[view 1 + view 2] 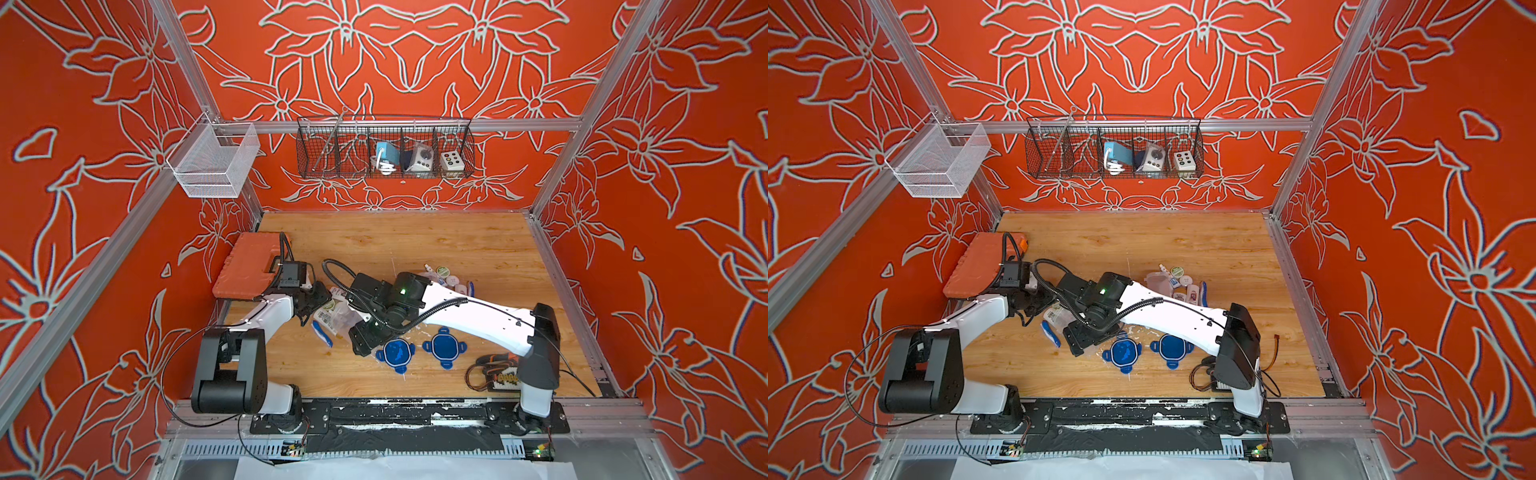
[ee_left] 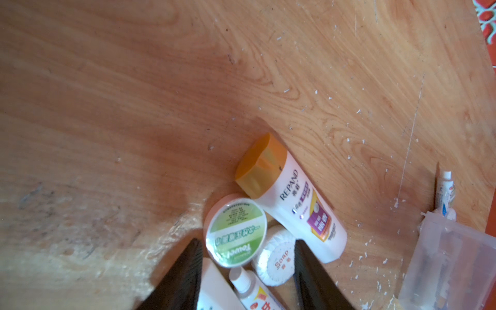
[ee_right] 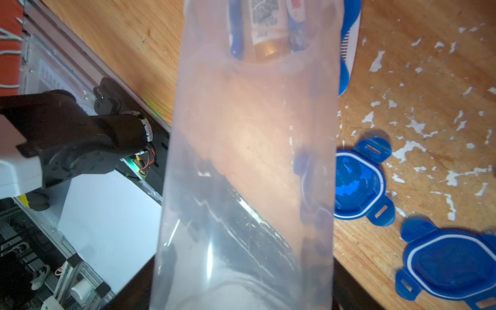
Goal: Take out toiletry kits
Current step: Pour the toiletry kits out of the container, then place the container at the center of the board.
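Note:
My right gripper (image 3: 241,295) is shut on a tall clear tub (image 3: 255,161), lying tilted near the table's middle (image 1: 343,322). An amber bottle (image 3: 265,29) and a blue toothbrush sit at its far end. A blue-and-white comb (image 1: 322,334) lies beside it. My left gripper (image 2: 247,241) is low over toiletry kit pieces: a green-and-white tin (image 2: 234,232), a soap disc (image 2: 276,257), a small tube (image 2: 249,290) and an orange-capped white bottle (image 2: 298,212). Its fingers (image 2: 193,268) stand a little apart, straddling the pieces; I cannot see a grip. A second kit (image 1: 441,272) lies right of centre.
Two blue four-tabbed lids (image 1: 397,351) (image 1: 444,346) lie on the wooden table in front of the right arm. A second clear tub (image 1: 1154,282) lies by the second kit. An orange case (image 1: 249,266) stands at the left edge. Loose wiring (image 1: 498,370) sits front right.

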